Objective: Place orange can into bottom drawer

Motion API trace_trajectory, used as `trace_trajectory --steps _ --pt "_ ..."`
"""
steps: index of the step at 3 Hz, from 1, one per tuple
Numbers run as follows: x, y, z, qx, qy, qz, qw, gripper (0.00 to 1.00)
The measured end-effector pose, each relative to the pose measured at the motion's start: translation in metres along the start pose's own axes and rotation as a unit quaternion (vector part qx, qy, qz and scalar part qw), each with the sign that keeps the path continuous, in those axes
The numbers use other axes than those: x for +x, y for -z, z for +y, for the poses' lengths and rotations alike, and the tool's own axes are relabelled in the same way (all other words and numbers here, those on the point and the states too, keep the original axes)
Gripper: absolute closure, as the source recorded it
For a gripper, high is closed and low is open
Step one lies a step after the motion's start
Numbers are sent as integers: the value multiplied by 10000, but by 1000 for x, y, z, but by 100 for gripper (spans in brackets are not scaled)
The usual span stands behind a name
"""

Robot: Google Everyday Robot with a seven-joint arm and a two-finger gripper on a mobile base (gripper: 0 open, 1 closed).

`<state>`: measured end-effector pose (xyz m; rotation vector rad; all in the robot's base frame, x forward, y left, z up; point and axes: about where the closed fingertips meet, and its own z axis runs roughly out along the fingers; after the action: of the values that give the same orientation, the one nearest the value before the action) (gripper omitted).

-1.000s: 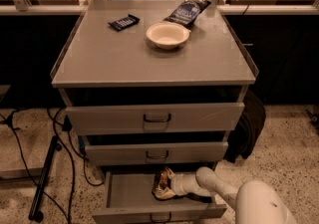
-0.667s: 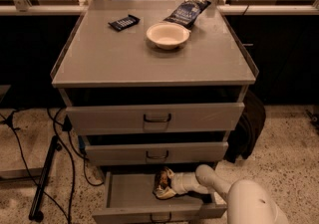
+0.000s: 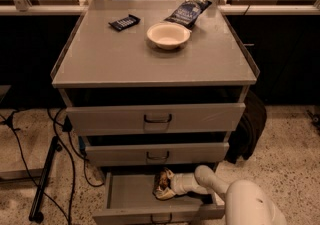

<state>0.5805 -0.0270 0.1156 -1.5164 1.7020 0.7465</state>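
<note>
Gripper sits inside the open bottom drawer, toward its right half. It appears clamped on the orange can, which is held tilted just above the tray floor and is not yet resting on it. Principal risk, by judgement: the white arm enters beneath the middle drawer with little clearance, so any lift on withdrawal could strike that front panel or drag the can back out. Second risk: release from a tilted attitude could let the can roll across the shallow tray, toward the bare left half or the low front panel, as nothing there would stop a round can. Lesser risk: if the jaws part only slightly, the can may cling to one side and tip over as the arm draws away. Count, largest first:
- one grey cabinet
- three drawers, the top drawer and the middle one pushed in or nearly so, the bottom one pulled out
- one arm
- one black stand pole on the floor at the left
- one dark blue snack bag
- one white bowl
- one dark wrapped bar
- one orange can
- one gripper
</note>
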Motion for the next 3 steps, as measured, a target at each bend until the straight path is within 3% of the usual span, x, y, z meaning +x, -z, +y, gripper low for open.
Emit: trace_trajectory --steps 1,3 --pt "0 0 0 0 0 0 10000 81" --pt "0 0 0 -1 0 0 10000 35"
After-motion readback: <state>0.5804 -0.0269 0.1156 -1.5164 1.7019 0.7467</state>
